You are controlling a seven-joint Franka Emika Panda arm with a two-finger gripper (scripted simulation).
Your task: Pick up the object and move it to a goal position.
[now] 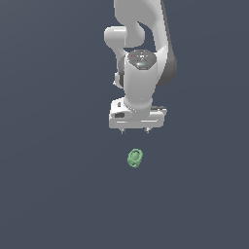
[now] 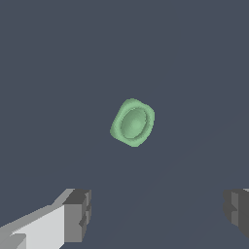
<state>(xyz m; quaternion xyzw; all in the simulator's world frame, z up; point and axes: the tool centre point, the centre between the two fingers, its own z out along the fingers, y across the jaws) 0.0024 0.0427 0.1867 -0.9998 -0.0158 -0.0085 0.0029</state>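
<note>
Okay, I've got the arm [image 1: 141, 53] hanging straight down in the exterior view, white links stacked above the wrist, the gripper [image 1: 134, 130] pointing at the flat dark slate surface [image 1: 48, 194]. The object [image 1: 135, 158], my landmark here, is a small pale-green lump sitting on that surface, just below the gripper in this picture and almost directly in line with it, a touch toward the exterior view's right of the fingertip midpoint if anything. There's clear dark ground showing between the fingertips and the object, so no contact, they're apart.

Switching to the wrist view: the object [image 2: 133, 122] reads as a rounded, squarish ring with a hollow dished centre, matte green, lying alone on the surface [image 2: 194, 58]. Two fingers frame it, one finger [image 2: 73, 216] with a white body and grey pad, the other finger [image 2: 237, 209] only partly in shot at the edge. The gap between the two is wide, far wider than the object, so I'm calling the jaws spread apart and holding nothing. The gripper [image 2: 155, 211] midpoint sits off to one side of the object, not centred over it. I can't tell how high above the object the fingertips are
</note>
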